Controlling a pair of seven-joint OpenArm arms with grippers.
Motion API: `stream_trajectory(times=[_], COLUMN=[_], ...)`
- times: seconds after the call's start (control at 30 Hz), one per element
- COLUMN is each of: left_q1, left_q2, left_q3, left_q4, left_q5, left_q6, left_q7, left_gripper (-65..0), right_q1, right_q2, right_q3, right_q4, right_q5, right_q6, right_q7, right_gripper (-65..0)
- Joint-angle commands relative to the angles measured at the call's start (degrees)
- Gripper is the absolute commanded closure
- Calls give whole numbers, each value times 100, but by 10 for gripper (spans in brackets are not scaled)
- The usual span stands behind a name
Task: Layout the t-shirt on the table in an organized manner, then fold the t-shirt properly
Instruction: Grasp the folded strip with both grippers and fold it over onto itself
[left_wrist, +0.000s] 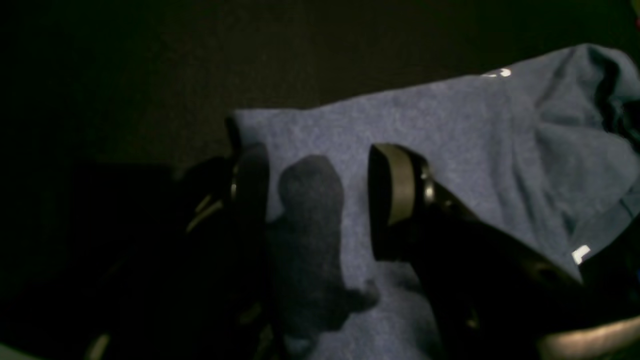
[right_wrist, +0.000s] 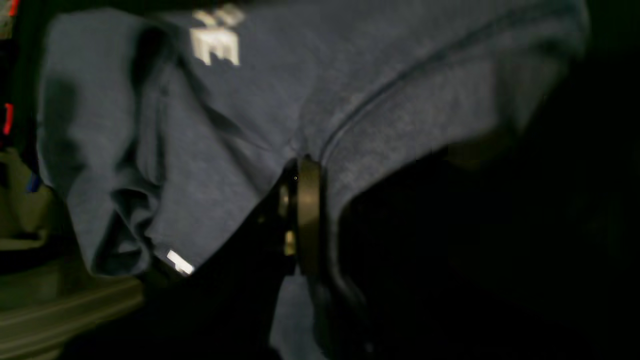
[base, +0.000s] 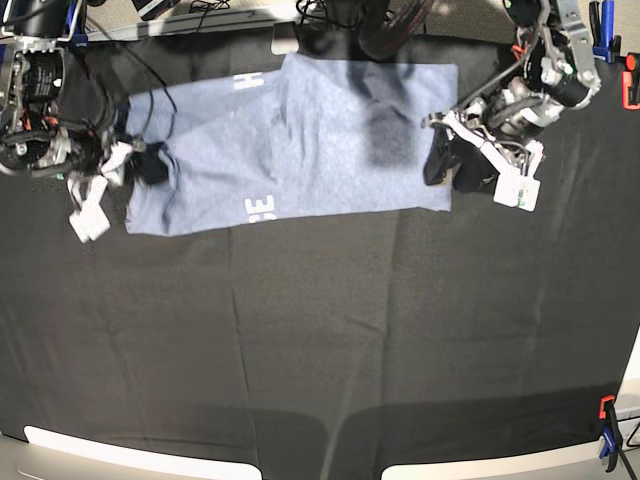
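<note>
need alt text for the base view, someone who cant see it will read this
Overhead view of a blue-grey t-shirt spread partly folded across the far half of a table covered in black cloth. A robot arm sits at each end of the shirt, the right gripper pinching its left edge and the left gripper open at its right edge. White lettering shows on the fabric.

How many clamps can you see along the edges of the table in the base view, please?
3: a blue clamp and an orange clamp at the table's top right, and one clamp at its bottom right. Others may be hidden.
</note>
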Motion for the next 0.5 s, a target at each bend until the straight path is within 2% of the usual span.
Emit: stream_trajectory(times=[0.0, 0.13, 0.23, 0.47], left_q1=[-33, -31, -28, -26], left_q2=[-22, -22, -74, -761], left_q3=[0, 0, 0, -2], left_q4=[103, 103, 103, 105], left_q5=[-90, -90, -96, -219], left_q6=[-37, -37, -37, -35], left_q7=[-116, -116, -114, 42], left_gripper=[-292, -292, -292, -292], right_q1=[28, -28, -42, -39], right_q2=[-26, -619, -1108, -2050], right_q3=[42, 42, -59, -1147], right_q4=[321, 1362, 2076, 2664], right_q5=[170, 103, -254, -911], right_q6=[-15, -175, -341, -455], right_q7=[105, 107, 107, 109], right_gripper=[0, 0, 0, 0])
